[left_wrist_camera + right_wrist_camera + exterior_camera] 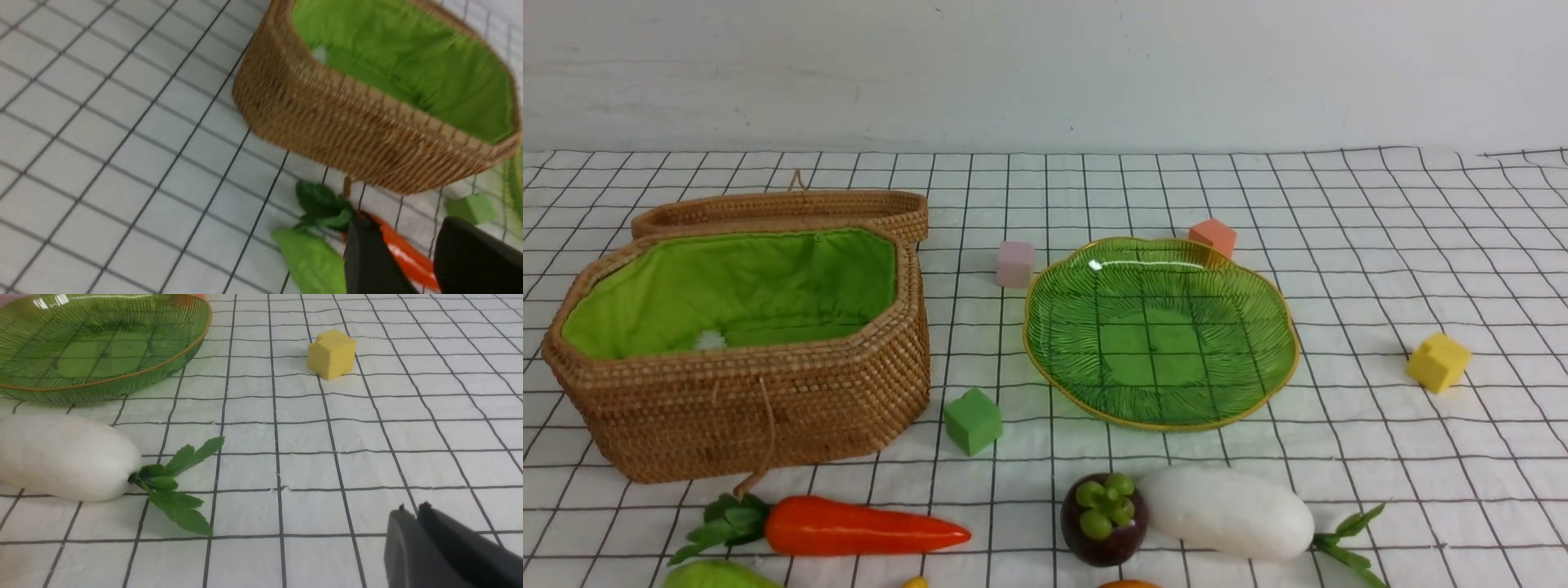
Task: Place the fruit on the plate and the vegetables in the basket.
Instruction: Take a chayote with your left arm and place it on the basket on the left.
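Observation:
The wicker basket [760, 392] stands open at the left and shows in the left wrist view [347, 122]. The green plate [1160, 335] [102, 347] lies empty in the middle. Along the near edge lie the carrot [849, 527], the mangosteen [1104, 518] and the white radish [1225, 510] [61, 457]. Only slivers of the cucumber [715, 576], banana [916, 582] and mango [1129, 584] show. Neither gripper shows in the front view. My left gripper [404, 222] is open above the carrot [408, 261], beside the cucumber [314, 261]. My right gripper [412, 506] is shut and empty, away from the radish's leaves.
Foam cubes dot the checked cloth: pink [1015, 263] and orange [1214, 237] behind the plate, yellow [1438, 361] [331, 353] to its right, green [972, 420] [472, 208] between basket and plate. The basket's lid [784, 211] lies back behind it.

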